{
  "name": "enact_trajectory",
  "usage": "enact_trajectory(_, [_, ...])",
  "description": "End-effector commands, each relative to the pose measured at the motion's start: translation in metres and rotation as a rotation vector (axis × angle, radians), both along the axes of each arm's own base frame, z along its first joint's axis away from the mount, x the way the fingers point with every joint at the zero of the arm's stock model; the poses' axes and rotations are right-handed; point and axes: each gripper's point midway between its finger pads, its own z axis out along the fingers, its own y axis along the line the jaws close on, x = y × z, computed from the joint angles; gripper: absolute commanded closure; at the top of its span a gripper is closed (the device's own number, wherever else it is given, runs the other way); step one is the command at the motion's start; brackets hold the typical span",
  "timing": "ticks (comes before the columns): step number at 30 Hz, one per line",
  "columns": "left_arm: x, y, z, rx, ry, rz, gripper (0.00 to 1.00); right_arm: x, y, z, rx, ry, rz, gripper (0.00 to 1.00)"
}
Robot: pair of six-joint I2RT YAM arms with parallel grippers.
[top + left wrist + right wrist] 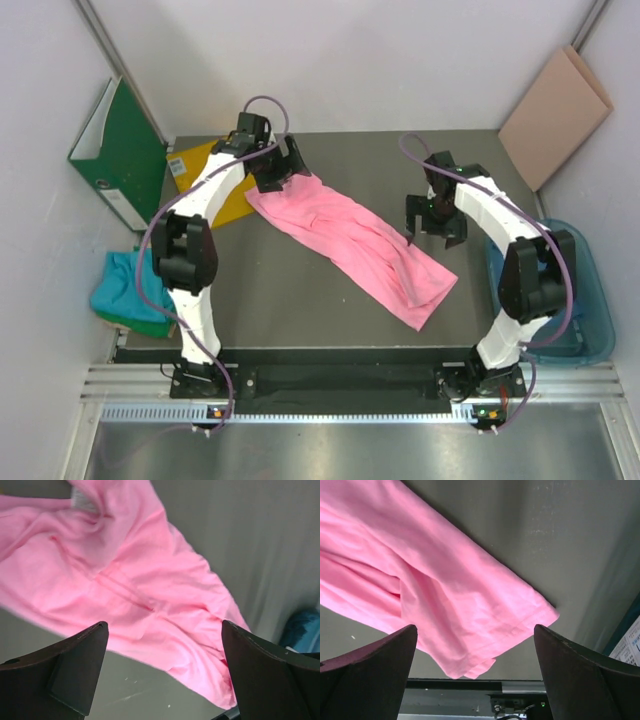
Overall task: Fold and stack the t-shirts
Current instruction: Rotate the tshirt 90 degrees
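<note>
Pink t-shirt [350, 240] lies on the bench [260, 300] as a long, narrow band running diagonally, from the far left near the yellow sheet [205, 165] down toward the near right. It looks doubled lengthwise, with loose creases through the middle and a rumpled near-right end; the collar label shows at the far-left end in the left wrist view. Left end effector [275, 175] hovers over that far-left end with its jaws spread wide and nothing between them. Right end effector [434, 232] hangs beside the band's right flank, over bare bench, equally wide open and empty; its wrist view shows the shirt's near-right corner just above the right fingertip. I read this as mid-fold on a later shirt — narrowed, but not yet brought end to end. As I judge it, the next move calls for a fresh pinch at each end of the band, taking both layers together so the lengthwise fold does not slip apart, then carrying one end over onto the other. The right arm must shift toward the near-right corner first. A teal t-shirt [125, 290] lies folded on top of a green one off the bench's left edge, below the green binder [115, 150].
</note>
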Motion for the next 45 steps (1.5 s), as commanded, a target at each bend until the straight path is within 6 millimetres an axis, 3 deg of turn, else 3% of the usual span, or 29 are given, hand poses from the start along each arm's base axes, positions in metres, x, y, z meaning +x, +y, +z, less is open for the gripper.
enact_trajectory(1, [-0.010,0.036,0.040,0.151,-0.147,0.084,0.01,0.024,0.012,-0.005,0.008,-0.037,0.058,0.00])
enact_trajectory(3, [-0.011,0.042,0.050,0.185,-0.167,0.074,0.01,0.043,0.020,0.002,0.020,-0.084,0.083,0.00])
enact_trajectory(4, [-0.013,0.036,0.047,0.167,-0.148,0.046,0.01,0.049,0.029,-0.003,0.033,-0.074,0.120,0.00])
enact_trajectory(6, [-0.025,0.025,0.040,0.105,-0.073,0.015,0.01,0.067,0.037,0.006,0.038,-0.111,0.138,0.00])
enact_trajectory(10, [-0.070,-0.037,0.010,-0.188,0.139,-0.124,0.01,0.090,0.042,-0.003,0.023,-0.120,0.153,0.00])
enact_trajectory(11, [-0.088,-0.045,-0.011,-0.223,0.226,-0.111,0.01,0.094,0.042,-0.003,0.025,-0.124,0.150,0.00])
enact_trajectory(12, [-0.089,-0.056,-0.009,-0.256,0.200,-0.128,0.01,0.099,0.041,-0.005,0.026,-0.125,0.141,0.00])
enact_trajectory(14, [-0.117,-0.080,-0.023,-0.294,0.275,-0.161,0.01,0.105,0.038,-0.005,0.030,-0.134,0.118,0.01])
enact_trajectory(16, [-0.135,-0.104,-0.023,-0.346,0.291,-0.205,0.01,0.110,0.032,-0.005,0.051,-0.135,0.080,0.00])
enact_trajectory(21, [-0.178,-0.136,-0.033,-0.384,0.378,-0.246,0.01,0.129,0.005,0.010,0.080,-0.188,-0.006,0.00])
enact_trajectory(30, [-0.237,-0.183,-0.052,-0.310,0.506,-0.330,0.01,0.136,-0.047,0.032,0.084,-0.238,-0.069,0.00])
enact_trajectory(33, [-0.276,-0.204,-0.064,-0.252,0.544,-0.379,0.01,0.138,-0.063,0.047,0.082,-0.277,-0.082,0.00])
enact_trajectory(34, [-0.281,-0.206,-0.071,-0.227,0.544,-0.364,0.02,0.137,-0.066,0.049,0.083,-0.281,-0.087,0.00])
enact_trajectory(37, [-0.299,-0.222,-0.082,-0.214,0.541,-0.385,0.02,0.133,-0.063,0.054,0.132,-0.292,-0.089,0.00])
enact_trajectory(38, [-0.303,-0.224,-0.090,-0.196,0.551,-0.384,0.02,0.133,-0.075,0.060,0.144,-0.311,-0.126,0.00])
enact_trajectory(39, [-0.310,-0.229,-0.093,-0.182,0.552,-0.399,0.02,0.131,-0.073,0.063,0.157,-0.317,-0.122,0.00])
enact_trajectory(45, [-0.319,-0.245,-0.123,-0.102,0.557,-0.393,0.02,0.122,-0.065,0.069,0.203,-0.336,-0.117,0.00])
